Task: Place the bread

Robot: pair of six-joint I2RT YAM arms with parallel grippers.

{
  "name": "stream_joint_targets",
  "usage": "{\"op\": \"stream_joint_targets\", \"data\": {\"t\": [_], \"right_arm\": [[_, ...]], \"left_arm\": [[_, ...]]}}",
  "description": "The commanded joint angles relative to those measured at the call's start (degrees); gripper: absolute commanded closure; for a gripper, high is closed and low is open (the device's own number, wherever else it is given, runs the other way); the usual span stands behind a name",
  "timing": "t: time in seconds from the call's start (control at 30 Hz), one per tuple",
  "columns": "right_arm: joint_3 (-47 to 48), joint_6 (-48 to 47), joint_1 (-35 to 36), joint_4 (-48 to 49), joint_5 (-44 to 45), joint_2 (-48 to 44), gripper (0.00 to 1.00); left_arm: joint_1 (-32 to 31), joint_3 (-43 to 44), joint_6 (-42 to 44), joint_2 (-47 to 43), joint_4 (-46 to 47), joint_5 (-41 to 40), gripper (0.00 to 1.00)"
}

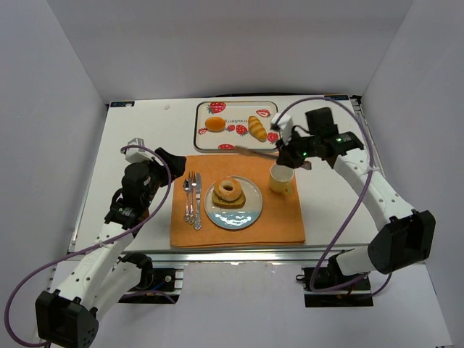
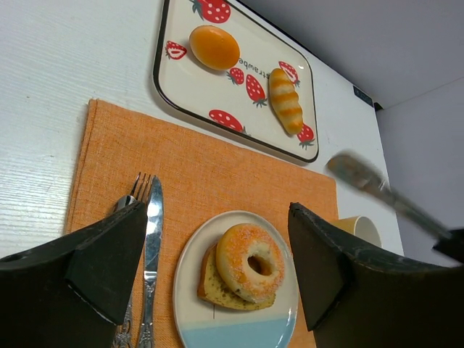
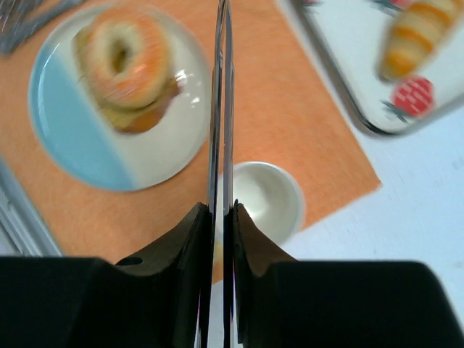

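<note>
holding 2 breads [image 1: 257, 128] ea: tray [image 1: 235, 109] & plate [image 1: 235, 218]

placemat [image 1: 283, 217]: orange | tray [image 1: 243, 109]: white, red strawberries | plate [image 1: 250, 214]: white, pale blue | cup [image 1: 281, 180]: cream

My top camera looks down from behind the arms over the whole table [image 1: 145, 138]. Left wrist view sits low, near-left, facing the far tray [image 2: 188, 83]. Right wrist view stares straight down, close. All share the plate [image 3: 72, 138].
</note>
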Motion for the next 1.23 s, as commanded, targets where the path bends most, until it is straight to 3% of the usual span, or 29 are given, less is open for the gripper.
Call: {"op": "stream_joint_targets", "data": {"t": [0.0,0.03,0.1,0.13,0.17,0.2,0.27,0.3,0.37,0.4,0.47,0.5,0.53,0.63,0.73,0.83,0.93,0.97,1.2], "right_arm": [[0.70,14.13,-10.93,10.99,1.19,0.32,1.00],[0.17,19.73,-13.51,12.74,1.63,0.59,1.00],[-4.82,24.16,-19.13,20.29,5.74,1.20,1.00],[-7.19,27.14,-20.20,23.19,12.99,1.29,1.00],[-9.56,28.30,-20.91,25.92,16.19,1.55,1.00],[-14.03,29.45,-22.31,30.99,19.36,2.17,1.00],[-18.09,30.69,-23.37,35.50,24.02,3.22,1.00],[-21.51,30.34,-24.60,39.27,24.48,4.36,1.00],[-24.17,30.42,-24.78,43.07,27.10,5.59,1.00],[-24.87,29.99,-24.78,43.87,27.12,6.90,1.00],[-26.28,29.90,-24.96,45.63,27.91,8.23,1.00],[-26.64,29.46,-25.13,45.98,27.57,9.37,0.94],[-26.81,28.94,-25.22,45.55,27.21,9.99,0.75],[-26.03,25.86,-25.40,41.87,22.39,12.97,0.49],[-25.41,24.37,-26.01,38.34,20.71,14.65,0.35],[-24.45,23.66,-26.98,36.32,19.83,14.22,0.26],[-21.29,23.04,-27.25,32.20,18.86,10.71,0.20],[-20.32,21.65,-27.16,31.05,17.73,9.39,0.11],[-11.18,16.63,-20.14,27.88,23.26,1.04,0.11]], "left_arm": [[0.07,1.55,0.30,-1.17,-0.32,0.43,0.13],[0.07,1.38,0.22,-1.26,-0.23,0.96,0.16],[0.07,1.29,0.13,-1.17,0.21,1.49,0.47],[0.07,1.12,0.04,-0.91,0.38,1.92,0.64],[0.07,1.03,-0.13,-0.82,0.56,2.10,0.93],[0.07,1.03,-0.22,-0.65,0.73,2.28,1.00],[0.07,0.94,-0.48,-0.21,1.08,2.89,1.00],[0.07,0.94,-0.57,-0.03,1.17,2.98,0.99],[-0.02,1.38,-0.75,0.41,0.83,3.07,0.75],[0.07,1.55,-0.66,0.67,0.47,3.25,0.55],[0.07,1.99,-0.40,0.93,-0.05,3.33,0.40],[-0.02,2.08,-0.31,0.85,-0.58,3.25,0.35],[0.07,2.17,-0.22,0.85,-0.76,3.25,0.31],[0.07,2.08,-0.22,0.67,-0.93,3.07,0.27],[0.07,1.56,-0.66,0.67,-0.23,3.07,0.26],[0.07,1.90,-0.84,0.93,-0.06,3.16,0.24],[0.07,2.43,-0.31,1.11,-0.32,3.68,0.12],[0.07,2.43,0.04,1.29,-0.32,4.64,0.09],[0.07,1.38,0.31,2.52,2.04,11.15,0.12]]}}
